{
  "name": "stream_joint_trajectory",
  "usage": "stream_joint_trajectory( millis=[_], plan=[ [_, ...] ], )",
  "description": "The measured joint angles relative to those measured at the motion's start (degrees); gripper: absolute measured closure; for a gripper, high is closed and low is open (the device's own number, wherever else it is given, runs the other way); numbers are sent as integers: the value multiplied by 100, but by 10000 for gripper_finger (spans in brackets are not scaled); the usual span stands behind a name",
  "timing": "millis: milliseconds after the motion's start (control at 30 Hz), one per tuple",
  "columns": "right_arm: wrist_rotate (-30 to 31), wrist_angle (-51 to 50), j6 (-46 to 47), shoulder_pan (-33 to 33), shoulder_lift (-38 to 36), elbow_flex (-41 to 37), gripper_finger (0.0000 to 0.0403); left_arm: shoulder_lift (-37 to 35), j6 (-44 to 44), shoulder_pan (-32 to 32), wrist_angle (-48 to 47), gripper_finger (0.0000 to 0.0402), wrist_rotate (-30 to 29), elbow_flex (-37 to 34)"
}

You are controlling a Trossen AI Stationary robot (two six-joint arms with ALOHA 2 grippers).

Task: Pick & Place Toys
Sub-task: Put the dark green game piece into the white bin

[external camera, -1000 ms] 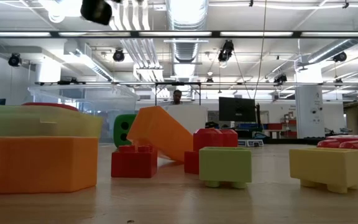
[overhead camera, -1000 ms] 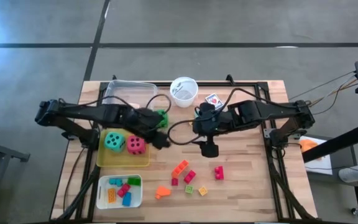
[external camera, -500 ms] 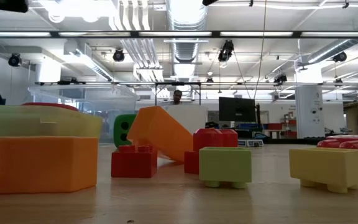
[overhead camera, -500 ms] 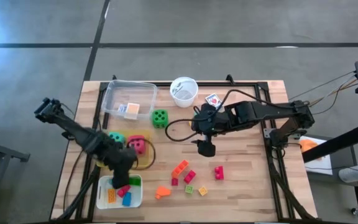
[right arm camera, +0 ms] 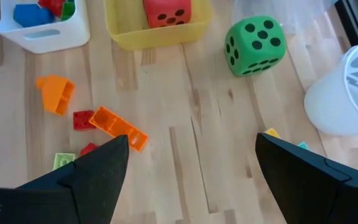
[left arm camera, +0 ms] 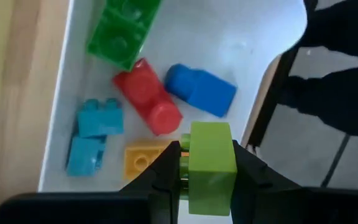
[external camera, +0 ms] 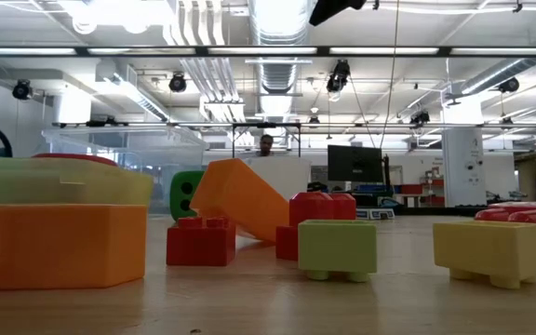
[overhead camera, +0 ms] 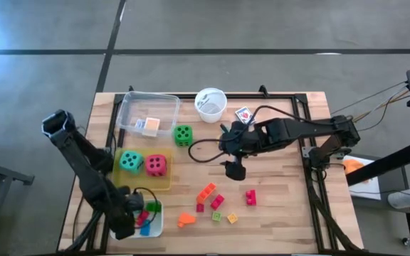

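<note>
My left gripper [overhead camera: 124, 225] hangs over the white tray [overhead camera: 155, 229] at the table's near left, shut on a light green block [left arm camera: 211, 163]. In the tray lie green, red, blue, teal and yellow blocks [left arm camera: 146, 106]. My right gripper [overhead camera: 235, 171] stands open above the table's middle, holding nothing. Loose blocks [overhead camera: 216, 200] lie on the wood near it. The green die [overhead camera: 183, 134] rests on the table. The teal die [overhead camera: 130, 161] and the red die [overhead camera: 156, 165] sit in the yellow tray [overhead camera: 142, 183]. My left gripper pinches the light green block by two opposite sides [left arm camera: 194, 171] between its two fingers [left arm camera: 166, 180]. The fingers come from above, pointing steeply down. The block is lifted clear, above the blocks in the white tray.
A clear tray [overhead camera: 130, 114] with a small pack, a white cup [overhead camera: 210, 104] and a card pack [overhead camera: 244, 113] stand along the far side. In the low view orange [external camera: 59, 244], red [external camera: 201, 244], green [external camera: 338, 247] and yellow [external camera: 491, 251] blocks stand close by.
My left gripper has swung from beside the green die near the table's middle, across the yellow tray, toward the near left, and has sunk over the white tray, turning as it went. The green die, hidden behind it before, now shows whole.
</note>
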Motion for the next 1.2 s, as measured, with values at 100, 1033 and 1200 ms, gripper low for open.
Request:
stream_joint_trajectory(
  millis=[100, 1033, 1200],
  plan=[
    [-12, 6, 7, 10, 2, -67, 59, 95, -88, -134, 29, 326, -22, -130],
    [-16, 16, 32, 13, 7, -226, 59, 1452, 754, -261, 589, 325, 668, -178],
    [9, 52, 254, 11, 7, -246, 59, 1477, 529, -259, 575, 262, 651, -207]
  ],
)
